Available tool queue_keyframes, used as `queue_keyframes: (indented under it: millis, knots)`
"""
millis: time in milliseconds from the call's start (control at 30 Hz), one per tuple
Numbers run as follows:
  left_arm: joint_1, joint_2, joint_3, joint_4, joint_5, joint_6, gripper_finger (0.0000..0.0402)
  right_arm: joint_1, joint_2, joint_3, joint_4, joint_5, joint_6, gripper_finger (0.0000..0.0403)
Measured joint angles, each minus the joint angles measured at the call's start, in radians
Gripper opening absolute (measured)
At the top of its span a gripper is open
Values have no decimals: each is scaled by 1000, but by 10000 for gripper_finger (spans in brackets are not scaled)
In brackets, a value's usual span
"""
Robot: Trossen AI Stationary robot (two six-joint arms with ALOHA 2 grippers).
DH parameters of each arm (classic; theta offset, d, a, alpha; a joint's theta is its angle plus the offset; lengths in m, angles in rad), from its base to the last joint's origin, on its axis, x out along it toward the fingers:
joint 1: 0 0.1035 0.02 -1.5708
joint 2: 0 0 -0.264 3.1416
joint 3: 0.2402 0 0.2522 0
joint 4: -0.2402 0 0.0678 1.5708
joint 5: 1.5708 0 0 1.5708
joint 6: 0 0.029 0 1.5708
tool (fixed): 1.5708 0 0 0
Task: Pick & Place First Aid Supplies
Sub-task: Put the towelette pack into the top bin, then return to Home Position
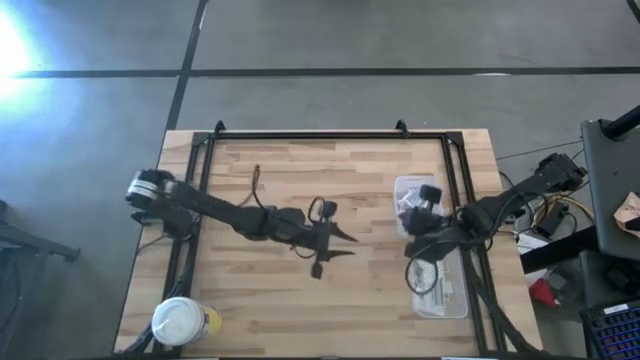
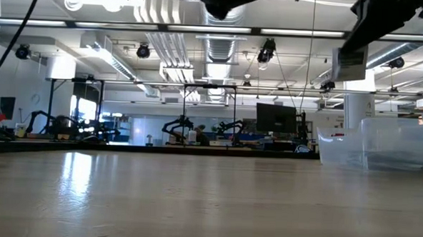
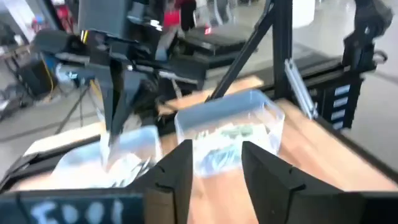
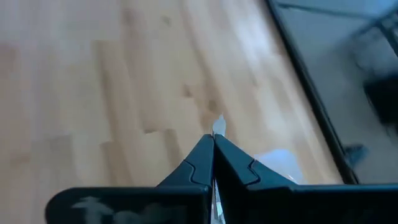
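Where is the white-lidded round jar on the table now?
In the high view, the white-lidded round jar stands at the table's near left corner, in front of the left arm's base, far from both clear tubs on the right.

There are 2 dark six-joint robot arms over 1 pale butcher-block wooden table (image 1: 300, 290): the left arm (image 1: 235, 217) and the right arm (image 1: 490, 213). Each carries 1 two-finger gripper, so 2 grippers: the left gripper (image 1: 345, 243) and the right gripper (image 4: 214, 138).

2 clear rectangular plastic tubs stand along the table's right side: the far tub (image 1: 409, 187) and the near tub (image 1: 450, 292). Both hold small flat white and pale green packets (image 3: 233, 134), too jumbled to count.

1 round jar with a white lid (image 1: 178, 322) sits at the table's near left corner.

1 small white scrap (image 4: 218, 126) shows at the right gripper's tips.
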Motion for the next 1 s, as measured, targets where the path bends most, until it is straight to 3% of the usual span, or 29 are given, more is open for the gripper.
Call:
queue_keyframes:
  millis: [167, 267, 567, 800, 1000]
  knots:
    - [17, -156, -6, -253, 0, 3, 141, -77, -62, -52, -57, 31, 140, 8]
    - [18, -252, -54, -308, 1, -1, 137, -138, -88, -110, -58, 29, 216, 8]
    - [14, -603, -382, -237, 5, -133, 119, -280, -103, -213, -49, -106, 333, 15]
    - [13, -853, -604, -192, 14, -221, 87, -351, -107, -213, -48, -149, 324, 78]
    - [5, -1009, -744, -155, 43, -236, 20, -391, -136, -210, -45, -122, 290, 124]
